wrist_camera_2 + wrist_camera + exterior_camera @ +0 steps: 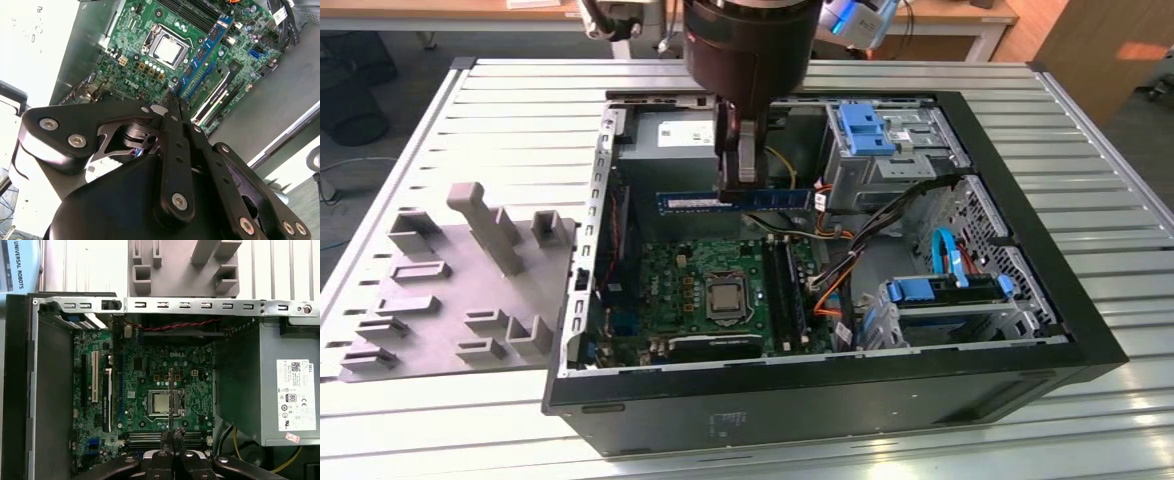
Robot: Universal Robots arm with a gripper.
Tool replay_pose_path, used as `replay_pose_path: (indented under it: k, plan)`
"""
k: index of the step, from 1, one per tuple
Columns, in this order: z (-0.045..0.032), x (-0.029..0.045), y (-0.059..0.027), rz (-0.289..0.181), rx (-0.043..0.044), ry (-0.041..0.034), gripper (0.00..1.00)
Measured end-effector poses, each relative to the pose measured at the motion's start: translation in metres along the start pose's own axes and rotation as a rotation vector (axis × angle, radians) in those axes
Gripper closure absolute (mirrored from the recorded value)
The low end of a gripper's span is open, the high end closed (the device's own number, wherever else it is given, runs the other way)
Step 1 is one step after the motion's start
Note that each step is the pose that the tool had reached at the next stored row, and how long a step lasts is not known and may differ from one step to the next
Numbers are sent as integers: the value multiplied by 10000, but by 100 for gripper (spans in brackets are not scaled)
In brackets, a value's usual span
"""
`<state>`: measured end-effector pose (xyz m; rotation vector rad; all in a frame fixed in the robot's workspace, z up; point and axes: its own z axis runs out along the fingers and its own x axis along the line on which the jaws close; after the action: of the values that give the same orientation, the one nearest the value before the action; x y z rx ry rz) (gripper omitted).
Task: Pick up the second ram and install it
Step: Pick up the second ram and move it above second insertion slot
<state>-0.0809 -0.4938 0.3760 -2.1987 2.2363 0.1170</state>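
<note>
Second ram (691,201) sits clamped in our pincer (744,188), sticking out level to both sides; we judge its length crosswise to the slots (782,295) below the pincer

Slatted metal table (1107,170), open computer case (827,410), grey fixture (454,290)

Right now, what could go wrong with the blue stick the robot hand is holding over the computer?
1. The hand pinches the second ram at just one spot near its middle, above the open computer case. It might tilt or slip and fall onto the motherboard.
2. The memory slots are narrow and sit next to loose cables. The stick could snag on them or go in crooked.
</note>
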Motion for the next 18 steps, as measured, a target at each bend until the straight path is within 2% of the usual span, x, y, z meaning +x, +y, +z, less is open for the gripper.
replay_pose_path:
  k: [18]
  plan:
    - [148, 8, -14, 1, 0, 0, 88]
